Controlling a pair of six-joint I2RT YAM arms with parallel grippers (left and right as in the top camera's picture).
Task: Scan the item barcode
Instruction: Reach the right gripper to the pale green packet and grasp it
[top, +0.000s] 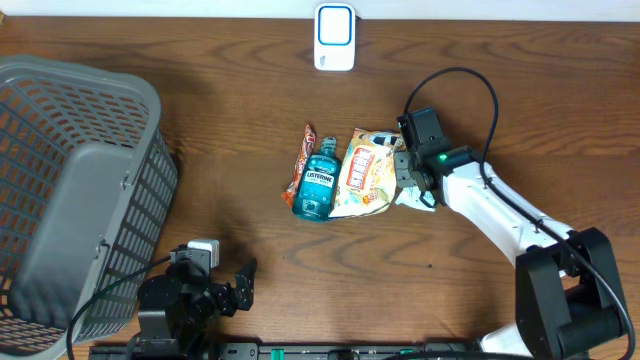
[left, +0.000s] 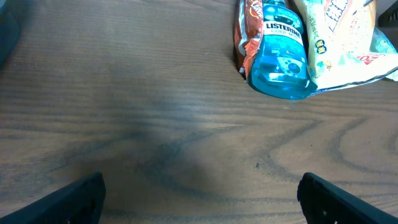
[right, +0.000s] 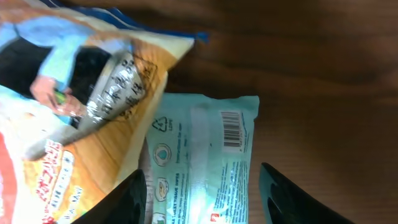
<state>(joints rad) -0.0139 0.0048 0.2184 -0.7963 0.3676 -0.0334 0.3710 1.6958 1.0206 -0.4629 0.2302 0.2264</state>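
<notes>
A pale green wipes pack (right: 205, 162) lies flat on the table, its barcode (right: 231, 129) facing up near the far right corner. My right gripper (right: 202, 199) straddles the pack with one finger on each side; a narrow gap shows at the right finger, so the jaws stand open. From overhead the pack (top: 417, 198) peeks out under the right gripper (top: 408, 180). The white and blue scanner (top: 334, 37) stands at the table's far edge. My left gripper (left: 199, 199) is open over bare wood near the front edge (top: 225, 272).
An orange snack bag (top: 365, 172) overlaps the pack's left side. Beside it lie a blue Listerine bottle (top: 317, 185) and a brown wrapper (top: 300, 165). A grey plastic basket (top: 60, 190) fills the left side of the table.
</notes>
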